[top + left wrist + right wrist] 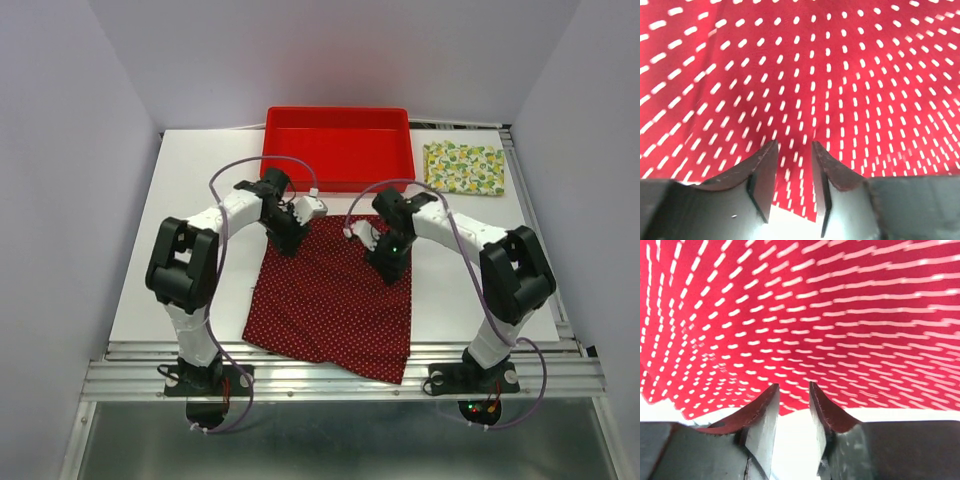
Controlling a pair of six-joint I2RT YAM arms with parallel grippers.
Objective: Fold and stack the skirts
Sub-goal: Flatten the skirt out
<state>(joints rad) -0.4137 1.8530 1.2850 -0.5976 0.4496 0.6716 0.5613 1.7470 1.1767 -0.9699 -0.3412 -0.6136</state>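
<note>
The dark red skirt with tiny white dots [335, 300] lies spread flat on the white table, its near hem hanging over the front edge. My left gripper [290, 240] is down at its far left corner, jaws a little apart over the cloth edge [840, 75]. My right gripper [390, 265] is at its far right edge, jaws a little apart over the cloth. In the wrist views the left gripper [794, 144] and the right gripper [793, 385] hold nothing, with dotted cloth [815, 315] ahead. The cream lemon skirt [463, 167] lies folded at the back right.
A red plastic tray [337, 112] stands at the back middle, just behind both grippers. White table [200, 170] shows left of the skirt. A metal rail [130, 375] runs along the front edge. Grey walls close in both sides.
</note>
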